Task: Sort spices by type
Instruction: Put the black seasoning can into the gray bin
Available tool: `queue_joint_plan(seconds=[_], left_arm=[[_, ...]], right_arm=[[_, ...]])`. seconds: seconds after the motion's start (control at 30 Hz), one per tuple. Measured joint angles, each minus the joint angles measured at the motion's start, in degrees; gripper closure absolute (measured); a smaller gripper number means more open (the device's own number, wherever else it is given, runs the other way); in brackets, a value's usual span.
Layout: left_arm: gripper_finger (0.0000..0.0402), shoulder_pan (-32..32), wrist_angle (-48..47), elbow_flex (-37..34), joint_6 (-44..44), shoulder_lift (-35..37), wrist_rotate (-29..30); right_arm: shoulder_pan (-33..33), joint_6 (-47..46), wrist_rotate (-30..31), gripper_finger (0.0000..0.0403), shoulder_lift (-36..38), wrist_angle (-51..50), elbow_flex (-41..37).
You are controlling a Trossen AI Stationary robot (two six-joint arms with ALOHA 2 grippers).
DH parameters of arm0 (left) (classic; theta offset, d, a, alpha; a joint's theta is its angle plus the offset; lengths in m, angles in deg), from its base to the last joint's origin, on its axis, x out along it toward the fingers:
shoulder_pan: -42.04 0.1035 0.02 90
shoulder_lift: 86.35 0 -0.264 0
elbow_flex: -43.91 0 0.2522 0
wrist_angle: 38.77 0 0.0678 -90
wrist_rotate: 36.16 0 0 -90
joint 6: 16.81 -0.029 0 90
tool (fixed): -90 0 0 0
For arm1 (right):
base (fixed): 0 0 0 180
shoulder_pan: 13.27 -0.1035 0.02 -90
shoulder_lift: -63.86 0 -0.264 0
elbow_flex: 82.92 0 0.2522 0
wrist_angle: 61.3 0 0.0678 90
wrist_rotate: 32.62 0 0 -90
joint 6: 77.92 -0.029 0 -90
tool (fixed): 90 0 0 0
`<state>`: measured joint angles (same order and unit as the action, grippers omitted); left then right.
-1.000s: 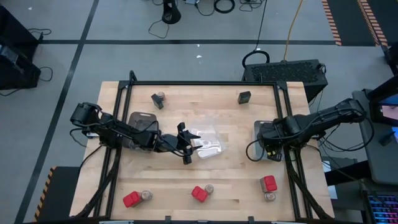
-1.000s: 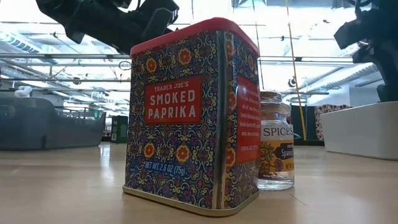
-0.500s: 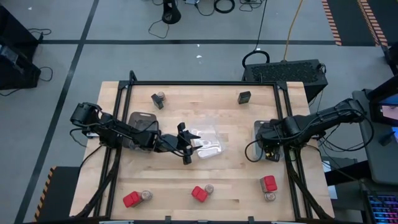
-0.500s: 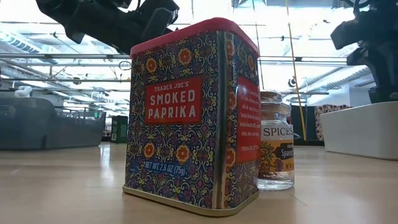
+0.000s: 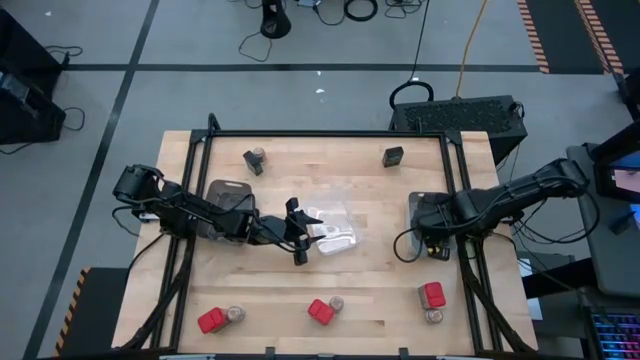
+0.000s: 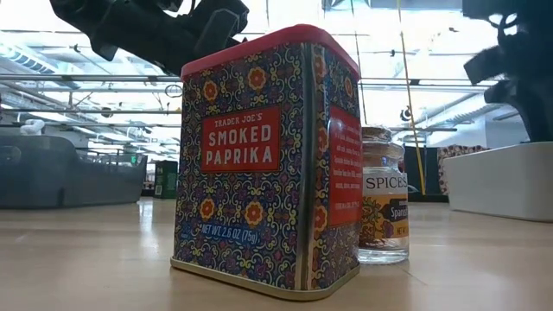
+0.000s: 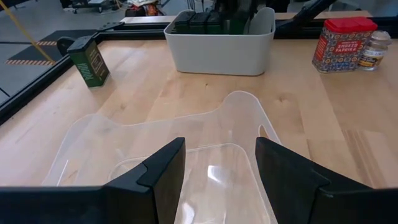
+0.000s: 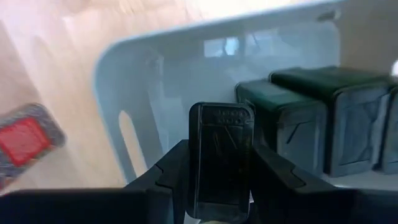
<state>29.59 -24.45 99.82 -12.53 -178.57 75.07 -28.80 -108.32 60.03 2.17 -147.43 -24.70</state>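
My right gripper [image 8: 221, 180] is shut on a black box [image 8: 221, 149] over the white tray [image 8: 143, 81] at the table's right [image 5: 422, 203]. At least three more black boxes [image 8: 311, 118] stand in that tray. Red boxes [image 5: 210, 320] [image 5: 320, 311] [image 5: 432, 294] stand along the near edge, each with a round jar [image 5: 236, 314] beside it. A black box with a jar [image 5: 254, 159] and another black box [image 5: 393, 155] stand at the far side. My left gripper [image 7: 221, 168] hovers open over the clear tray [image 7: 236, 118] at mid table [image 5: 335, 228]. My right gripper pinches the black box by two opposite sides [image 8: 198, 168] between its two fingers, coming from above and pointing down. The box stands upright in the hold, over the inside of the white tray next to the other black boxes. Whether its bottom rests on the tray's floor is hidden.
A grey tray [image 5: 225, 190] lies under my left arm. In the low view the middle red box [image 6: 268, 155] and its jar [image 6: 383, 207] fill the foreground. Black frame rails [image 5: 200, 180] run along the table's left, right and far sides.
My right gripper has sunk a little toward the white tray, with the black box still between its fingers.
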Motion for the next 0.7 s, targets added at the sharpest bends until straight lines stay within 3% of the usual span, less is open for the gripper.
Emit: queue_joint_plan(seconds=[0.43, 0.7], left_arm=[[0.02, 0.0, 0.07, 0.0, 0.0, 0.0, 0.0], [0.02, 0.0, 0.07, 0.0, 0.0, 0.0, 0.0]], right_arm=[[0.02, 0.32, 0.31, 0.0284, 0.04, 1.76, -3.07], [0.02, 0.02, 0.4, 0.0247, -0.03, 1.43, -3.18]])
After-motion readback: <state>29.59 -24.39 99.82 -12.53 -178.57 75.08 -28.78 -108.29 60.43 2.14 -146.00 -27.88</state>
